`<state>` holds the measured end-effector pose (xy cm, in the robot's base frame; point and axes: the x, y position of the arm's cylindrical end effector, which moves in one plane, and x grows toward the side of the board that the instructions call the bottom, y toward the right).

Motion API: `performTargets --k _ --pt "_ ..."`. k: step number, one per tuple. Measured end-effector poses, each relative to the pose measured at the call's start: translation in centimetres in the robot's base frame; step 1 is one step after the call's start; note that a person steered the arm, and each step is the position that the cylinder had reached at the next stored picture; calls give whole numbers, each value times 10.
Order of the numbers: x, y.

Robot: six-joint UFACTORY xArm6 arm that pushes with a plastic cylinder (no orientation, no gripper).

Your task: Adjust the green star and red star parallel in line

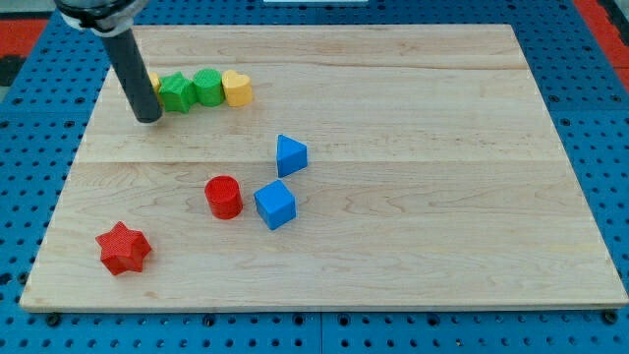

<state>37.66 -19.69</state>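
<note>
Camera view: my tip (148, 118) has no jaws. It sits at nine o'clock of the green star (177, 92). Next, I think, push it toward the red star (123, 247).

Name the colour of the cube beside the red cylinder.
Blue cube, clearest in the camera view.

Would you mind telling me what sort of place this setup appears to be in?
Probably a robotics lab bench: a pale wooden board lies on a blue perforated metal table, small coloured plastic blocks such as the red star block are scattered on it, and my tip rests beside the green star block.
</note>
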Motion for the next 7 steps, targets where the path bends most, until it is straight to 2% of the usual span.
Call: performTargets --k 1,3,4,5,6,7 --pt "2 22" --pt "-14 24" --pt "-6 24" --pt "21 24" --pt "22 7" --pt "52 -33"
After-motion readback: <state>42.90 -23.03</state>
